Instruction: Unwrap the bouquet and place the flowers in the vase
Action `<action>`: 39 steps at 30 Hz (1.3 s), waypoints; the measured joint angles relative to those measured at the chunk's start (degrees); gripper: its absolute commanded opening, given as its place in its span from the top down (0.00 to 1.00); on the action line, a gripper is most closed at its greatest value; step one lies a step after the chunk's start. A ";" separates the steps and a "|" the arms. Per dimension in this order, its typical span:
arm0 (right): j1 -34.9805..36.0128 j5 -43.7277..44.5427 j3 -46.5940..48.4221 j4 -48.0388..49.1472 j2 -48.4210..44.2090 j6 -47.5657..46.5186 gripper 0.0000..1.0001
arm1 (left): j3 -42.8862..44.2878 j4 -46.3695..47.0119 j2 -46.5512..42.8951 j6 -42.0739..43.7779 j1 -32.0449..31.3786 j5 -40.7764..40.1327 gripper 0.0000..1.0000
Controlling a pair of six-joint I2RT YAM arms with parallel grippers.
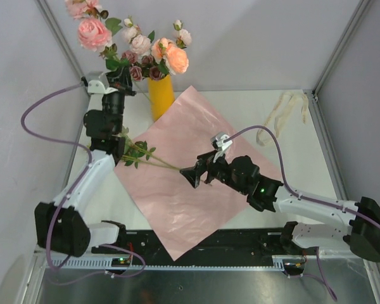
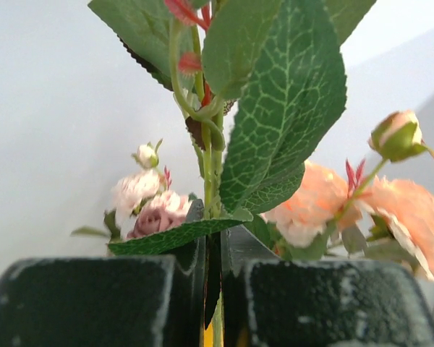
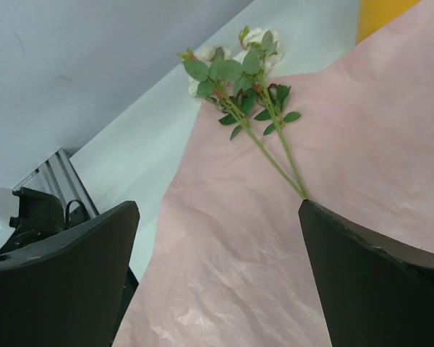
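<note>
My right claw (image 1: 195, 175) is hanging wide open and empty over the pink paper (image 1: 177, 215), its tips just beside the cut ends of the leafy stems (image 1: 139, 154) lying there. Farther off, my left claw (image 1: 119, 80) is pinching shut on a rose stem (image 2: 208, 173) beside the vase (image 1: 161, 96), which is holding several flowers (image 1: 170, 58) at the tabletop's (image 1: 240, 104) far side. I am judging placing well underway; next, I am lowering this stem into the mouth.
</note>
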 measured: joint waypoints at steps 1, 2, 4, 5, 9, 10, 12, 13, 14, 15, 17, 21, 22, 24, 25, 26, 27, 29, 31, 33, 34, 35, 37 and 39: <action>-0.31 0.15 -0.04 -0.26 -0.68 -0.22 0.01 | 1.57 1.38 2.12 0.15 0.17 0.55 1.00; -0.66 0.28 -0.07 -0.61 -1.36 -0.48 0.01 | 3.10 2.82 4.13 0.28 0.37 0.98 1.00; -1.20 0.57 -0.20 -1.11 -2.69 -0.87 0.01 | 6.08 5.51 6.95 0.33 0.57 1.60 1.00; -1.40 0.61 -0.28 -1.20 -3.17 -1.03 0.01 | 7.58 6.95 9.77 0.24 0.85 2.05 1.00; -2.62 0.98 -0.94 -1.29 -4.63 -1.70 0.01 | 13.62 11.34 17.07 0.09 1.62 4.28 1.00; -2.97 0.98 -1.01 -1.29 -4.72 -1.79 0.01 | 15.06 12.04 18.75 0.09 1.75 4.68 1.00; -3.65 0.90 -1.11 -1.27 -4.72 -1.95 0.01 | 17.70 13.22 21.97 0.07 2.08 5.68 1.00; -4.09 0.92 -1.22 -1.25 -4.72 -1.99 0.01 | 19.02 13.70 23.63 0.07 2.19 6.12 1.00; -4.52 0.90 -1.36 -1.25 -4.72 -2.08 0.01 | 20.17 14.12 25.18 0.09 2.32 6.67 1.00; -4.92 0.74 -1.44 -1.25 -4.72 -2.12 0.01 | 21.18 14.34 26.43 0.13 2.47 7.06 1.00; -5.62 0.52 -1.55 -1.22 -4.72 -2.16 0.01 | 22.91 14.53 28.61 0.13 2.71 7.56 1.00; -6.62 0.20 -1.62 -1.11 -4.68 -2.36 0.01 | 24.94 15.26 30.91 0.07 3.26 8.57 1.00; -6.88 0.00 -1.64 -1.09 -4.63 -2.36 0.01 | 24.96 15.45 31.10 0.04 3.34 8.68 1.00; -7.34 -0.24 -1.66 -1.03 -4.59 -2.34 0.01 | 24.96 16.20 31.61 0.02 3.48 8.98 1.00; -7.50 -0.44 -1.70 -0.98 -4.57 -2.34 0.01 | 24.96 16.59 31.95 -0.02 3.48 9.16 1.00; -7.65 -0.57 -1.75 -0.94 -4.57 -2.32 0.01 | 24.90 16.76 32.37 -0.07 3.50 9.57 1.00; -7.80 -0.61 -1.90 -0.83 -4.57 -2.29 0.01 | 24.72 16.96 32.81 -0.17 3.50 9.99 1.00; -8.07 -0.83 -2.27 -0.83 -4.57 -2.10 0.01 | 24.00 17.09 33.86 -0.59 3.48 10.69 0.99; -8.22 -0.96 -2.60 -0.87 -4.59 -1.95 0.01 | 22.69 17.03 34.69 -1.07 3.50 11.56 0.87; -8.24 -0.96 -2.62 -1.22 -4.63 -1.84 0.01 | 20.72 16.31 35.01 -1.49 3.50 12.04 0.74; -8.24 -0.96 -2.62 -1.33 -4.79 -1.70 0.01 | 19.89 16.00 35.04 -1.60 3.50 12.11 0.69; -8.26 -0.94 -2.62 -1.57 -5.07 -1.46 0.01 | 18.97 15.65 35.04 -1.79 3.50 12.11 0.64; -8.28 -0.94 -2.67 -2.14 -6.27 -1.18 0.01 | 17.51 14.82 35.01 -2.10 3.56 12.13 0.50; -8.28 -0.94 -2.71 -2.29 -7.58 -0.79 0.01 | 16.11 13.79 34.69 -2.49 3.65 12.13 0.36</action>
